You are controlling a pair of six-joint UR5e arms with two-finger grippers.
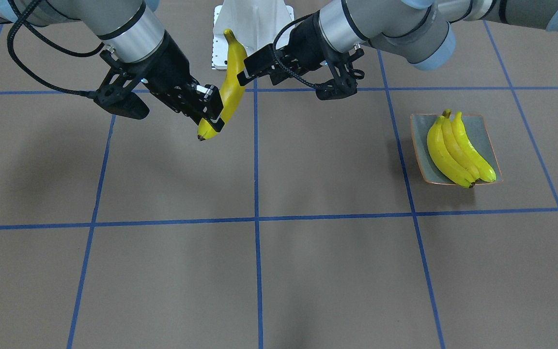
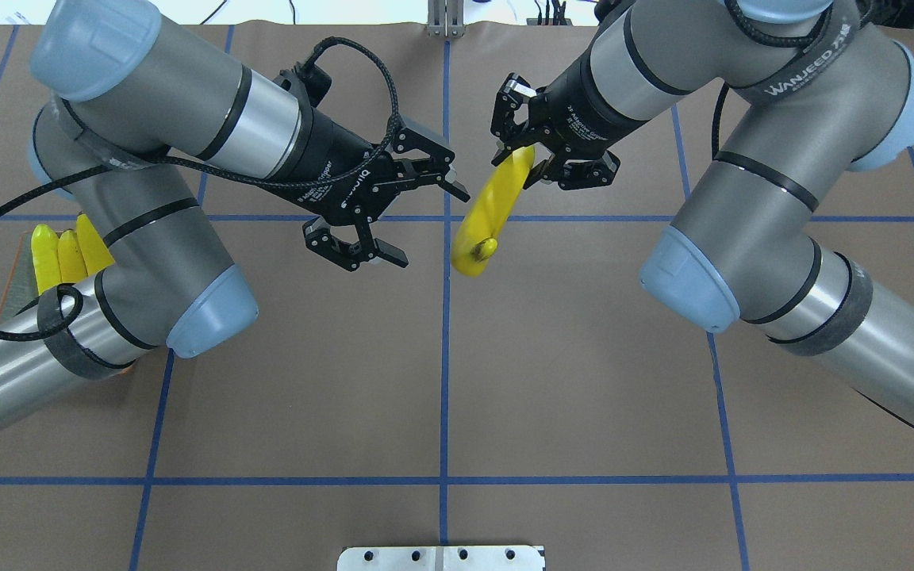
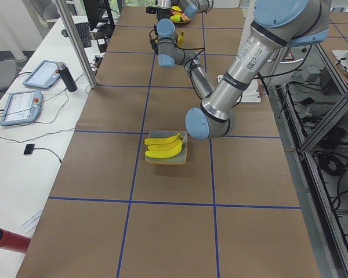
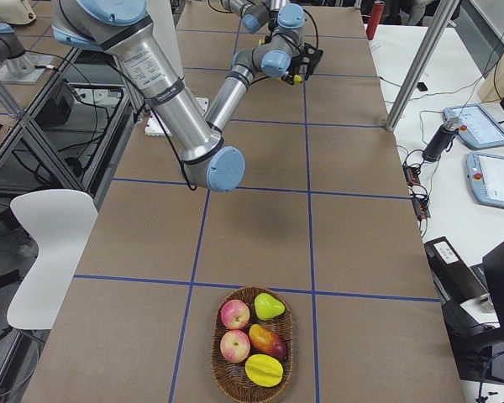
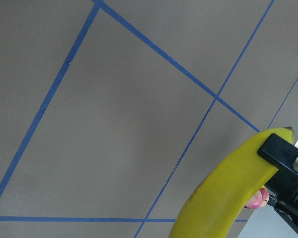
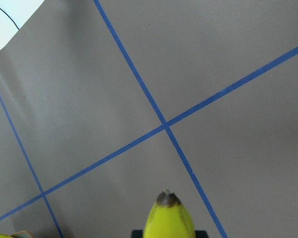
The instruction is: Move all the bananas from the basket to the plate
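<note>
Close the wide-spread left gripper (image 2: 425,226) squarely on the banana (image 2: 489,210) before easing the clamping right gripper (image 2: 527,159) off it.

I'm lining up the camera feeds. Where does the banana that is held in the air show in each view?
Front-facing: held banana at upper centre-left, in the right gripper.
Overhead: upper centre.
Exterior left: tiny, far up the table.
Exterior right: yellow speck near the top.
Left wrist: bottom right.
Right wrist: its tip only, bottom centre.
Shared landmark: the blue tape crossing beside it.
</note>
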